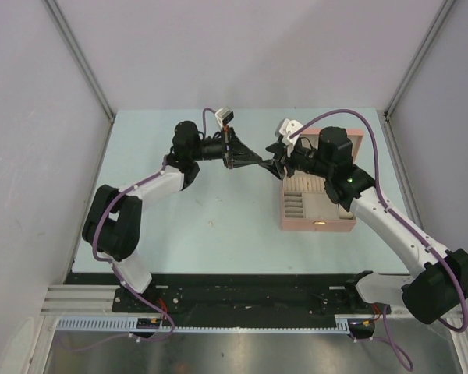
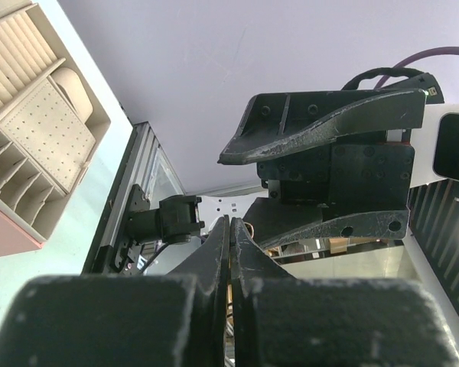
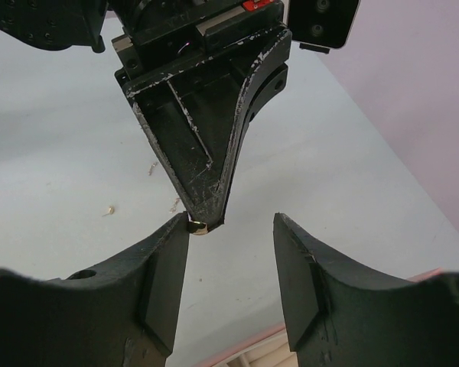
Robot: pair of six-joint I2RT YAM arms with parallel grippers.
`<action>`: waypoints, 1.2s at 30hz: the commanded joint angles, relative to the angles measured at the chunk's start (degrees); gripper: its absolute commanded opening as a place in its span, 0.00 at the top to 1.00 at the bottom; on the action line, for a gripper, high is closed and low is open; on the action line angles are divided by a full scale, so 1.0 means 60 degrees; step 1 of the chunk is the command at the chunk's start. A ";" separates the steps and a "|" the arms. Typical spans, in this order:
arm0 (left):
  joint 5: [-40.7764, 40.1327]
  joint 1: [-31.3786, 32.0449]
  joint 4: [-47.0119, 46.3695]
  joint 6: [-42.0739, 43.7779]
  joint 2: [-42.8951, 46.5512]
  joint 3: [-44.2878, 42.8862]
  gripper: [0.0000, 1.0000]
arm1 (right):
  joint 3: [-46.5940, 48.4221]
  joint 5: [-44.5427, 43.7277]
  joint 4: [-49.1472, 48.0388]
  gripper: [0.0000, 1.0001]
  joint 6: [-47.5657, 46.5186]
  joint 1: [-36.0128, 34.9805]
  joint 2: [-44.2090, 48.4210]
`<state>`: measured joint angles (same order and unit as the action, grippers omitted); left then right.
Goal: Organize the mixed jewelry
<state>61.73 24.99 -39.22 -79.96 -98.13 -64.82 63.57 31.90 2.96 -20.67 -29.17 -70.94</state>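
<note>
- Two black fingers of the left gripper [image 3: 203,218] are pressed together, and their tips clamp a tiny gold piece [image 3: 199,228] that pokes out just past them in the right wrist view
- Facing it tip to tip, the right gripper [image 3: 231,222] has its jaws wide apart; one of its fingers [image 3: 164,267] reaches just beside the gold piece, and I cannot tell whether the two touch
- Seen from the left wrist, that gripper's own fingers meet in a thin seam, with the right gripper spread open straight ahead of them
- Both grippers hang in the air above the pale table [image 1: 218,234], meeting between the two arms
- Below and beyond the left gripper's tips, three pale specks [image 3: 111,209] lie apart from one another on the table, well clear of either gripper
- Just beside the right gripper, under its wrist, sits the open pink box [image 1: 316,226]; its cream insert shows narrow slots, a dotted panel and small compartments, and its lid stands raised on the far side of the right gripper
</note>
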 commanded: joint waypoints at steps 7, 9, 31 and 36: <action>0.0009 0.0185 -0.0113 0.0202 0.0373 -0.0037 1.00 | 0.0435 0.0074 -0.0040 0.60 -0.0144 -0.0134 0.0001; 0.0023 0.0185 -0.0099 0.0217 0.0388 -0.0022 1.00 | 0.0435 0.0059 -0.0010 0.67 -0.0174 -0.0134 0.0016; -0.0050 0.0112 0.0253 0.0583 0.0475 0.0022 0.83 | 0.0435 -0.0117 0.0414 1.00 -0.0408 -0.0119 0.0265; -0.0006 -0.0063 0.0180 0.0525 0.0519 -0.0022 0.66 | 0.0435 -0.0117 0.0590 1.00 -0.0481 -0.0105 0.0323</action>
<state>60.20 25.12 -36.16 -77.12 -98.13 -64.49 63.88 31.86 5.89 -22.70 -29.89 -70.48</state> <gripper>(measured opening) 0.298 0.034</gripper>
